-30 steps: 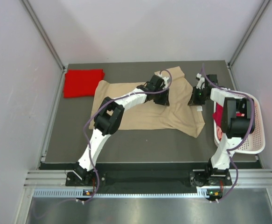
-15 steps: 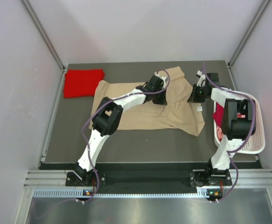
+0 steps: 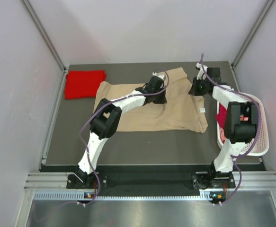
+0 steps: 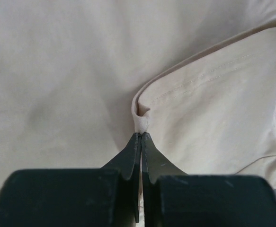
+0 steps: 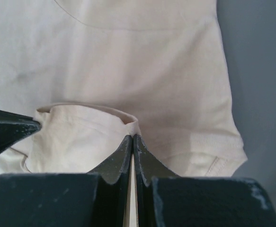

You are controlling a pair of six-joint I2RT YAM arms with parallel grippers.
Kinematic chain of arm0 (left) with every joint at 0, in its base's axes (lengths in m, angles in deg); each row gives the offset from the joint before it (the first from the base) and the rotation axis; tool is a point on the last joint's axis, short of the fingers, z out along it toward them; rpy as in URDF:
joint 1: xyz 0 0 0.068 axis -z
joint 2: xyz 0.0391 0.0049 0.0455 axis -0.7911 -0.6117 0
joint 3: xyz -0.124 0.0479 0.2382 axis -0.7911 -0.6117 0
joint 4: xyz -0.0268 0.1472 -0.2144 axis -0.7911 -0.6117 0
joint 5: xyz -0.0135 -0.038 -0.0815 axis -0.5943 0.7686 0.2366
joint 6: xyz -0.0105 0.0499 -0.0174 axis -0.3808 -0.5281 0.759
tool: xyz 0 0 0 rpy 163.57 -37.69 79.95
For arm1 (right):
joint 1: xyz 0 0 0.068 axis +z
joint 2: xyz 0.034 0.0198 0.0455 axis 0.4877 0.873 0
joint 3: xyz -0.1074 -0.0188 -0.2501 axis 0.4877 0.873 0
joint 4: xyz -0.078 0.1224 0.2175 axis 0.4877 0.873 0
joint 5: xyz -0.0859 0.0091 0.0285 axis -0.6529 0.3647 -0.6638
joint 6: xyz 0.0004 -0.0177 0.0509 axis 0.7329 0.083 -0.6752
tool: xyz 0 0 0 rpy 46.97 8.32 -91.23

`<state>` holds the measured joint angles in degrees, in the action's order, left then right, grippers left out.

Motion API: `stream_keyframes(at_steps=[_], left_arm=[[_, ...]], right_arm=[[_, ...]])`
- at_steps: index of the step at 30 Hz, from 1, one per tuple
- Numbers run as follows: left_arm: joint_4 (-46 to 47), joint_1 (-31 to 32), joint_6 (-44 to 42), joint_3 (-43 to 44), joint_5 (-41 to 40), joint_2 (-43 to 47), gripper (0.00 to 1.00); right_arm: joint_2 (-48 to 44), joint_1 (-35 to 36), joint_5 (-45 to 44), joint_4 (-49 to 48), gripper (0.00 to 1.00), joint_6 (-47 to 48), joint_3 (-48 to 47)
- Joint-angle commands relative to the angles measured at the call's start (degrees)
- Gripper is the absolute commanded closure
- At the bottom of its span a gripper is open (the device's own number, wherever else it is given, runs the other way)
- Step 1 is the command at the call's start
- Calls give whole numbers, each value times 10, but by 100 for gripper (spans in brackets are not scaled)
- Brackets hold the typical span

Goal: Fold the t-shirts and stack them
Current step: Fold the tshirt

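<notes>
1. Counter [image 3: 128, 142]: dark work surface carrying all items, seen from above.
2. Tan t-shirt [image 3: 142, 118]: spread across the centre of the counter and reaching toward 1 o'clock. It is only partly flat, and a fold of its upper portion is raised where the tools meet it.
3. White basket [image 3: 258, 142]: at the counter's 4 o'clock edge. It holds red and pink cloth [image 3: 221, 116], probably further shirts to be folded.
4. Red t-shirt [image 3: 84, 83]: already folded into a rectangle at 10 o'clock, well apart from the tan one. This is likely the base of the stack.
5. Left tool [image 4: 141, 135]: jaws pressed together on a pinched ridge of tan cloth beside a hemmed edge.
6. Right tool [image 5: 132, 137]: jaws likewise closed on a raised lip of the same shirt, at the 1 o'clock end of the garment.
7. Step in hand, as judged: the first fold of the tan shirt, with both grips taken. The next move calls for lifting both pinches together and carrying the edge over the body without letting the cloth sag or slip.
</notes>
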<state>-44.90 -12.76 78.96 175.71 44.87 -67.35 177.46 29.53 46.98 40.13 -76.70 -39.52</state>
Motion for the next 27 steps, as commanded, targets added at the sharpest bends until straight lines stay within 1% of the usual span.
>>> stream_keyframes(at_steps=[1,9,14,27], left_arm=[[38,-2,17,-16,-27,49,100],[33,-2,32,-46,-88,70,100],[38,-2,36,-64,-100,81,100],[27,-3,49,-69,-120,72,100]], right_arm=[[-9,24,-10,-42,100,55,-27],[6,41,-20,-54,100,84,-36],[3,48,-25,-67,100,102,-35],[-8,62,-25,-97,100,149,-38]])
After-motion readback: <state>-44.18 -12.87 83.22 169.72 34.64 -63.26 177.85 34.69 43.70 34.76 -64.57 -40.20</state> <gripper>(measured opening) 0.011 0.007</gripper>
